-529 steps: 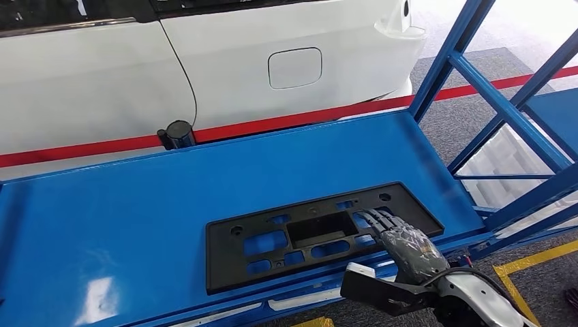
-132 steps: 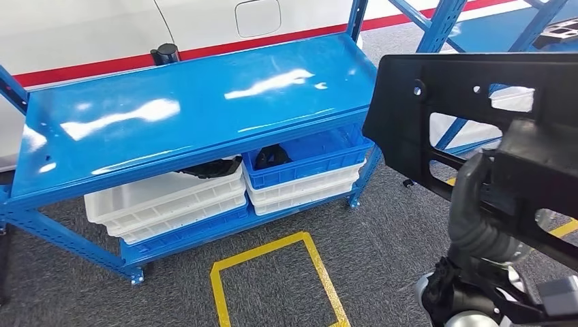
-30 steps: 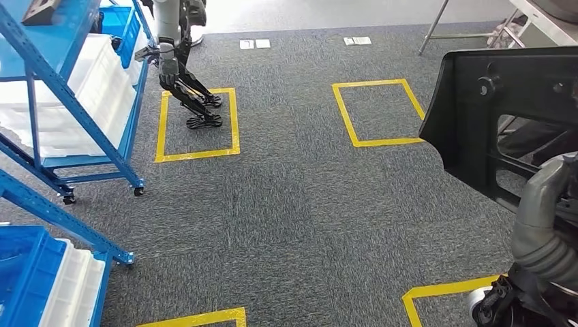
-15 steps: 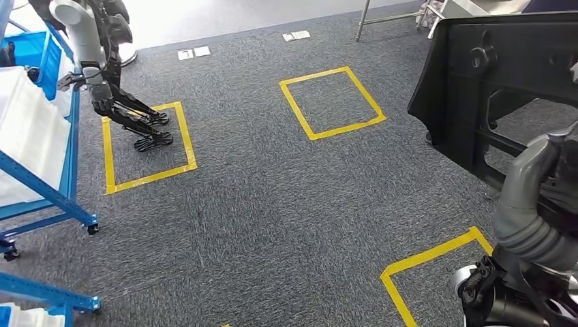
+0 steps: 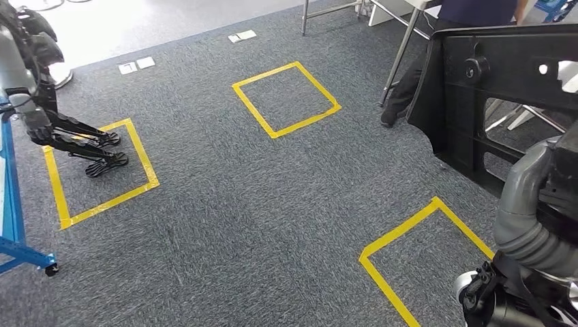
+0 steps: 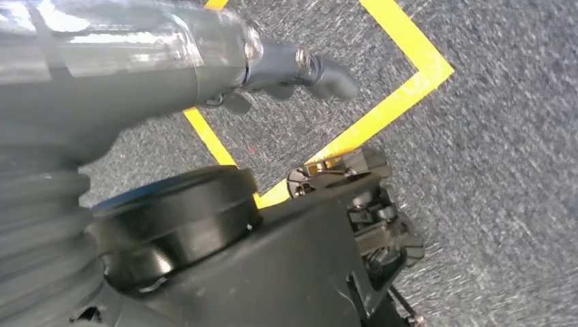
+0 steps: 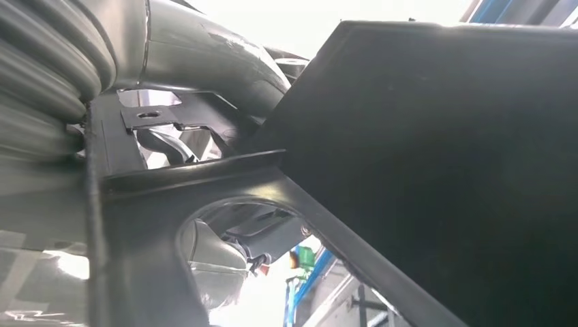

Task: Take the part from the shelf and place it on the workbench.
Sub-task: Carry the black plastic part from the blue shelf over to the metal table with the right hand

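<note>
The part (image 5: 504, 82) is a large black plastic panel with cut-outs, held upright at the right of the head view. My right arm (image 5: 528, 218) rises to it from below, and the panel hides most of the hand there. In the right wrist view the panel (image 7: 443, 170) is very close and my right hand (image 7: 204, 51) grips its ribbed frame. My left hand (image 6: 320, 71) hangs over grey carpet with nothing seen in it; its fingers are largely hidden.
Yellow taped squares (image 5: 286, 99) (image 5: 422, 231) (image 5: 102, 174) mark the grey carpet. Another robot (image 5: 41, 102) stands at the left by a blue shelf leg (image 5: 13, 231). A person (image 5: 409, 88) stands by metal table legs (image 5: 402, 48) at the top right.
The camera has kept turning: shelves and the other robot slid left, and the person and table legs came into view. The part stays in my right hand.
</note>
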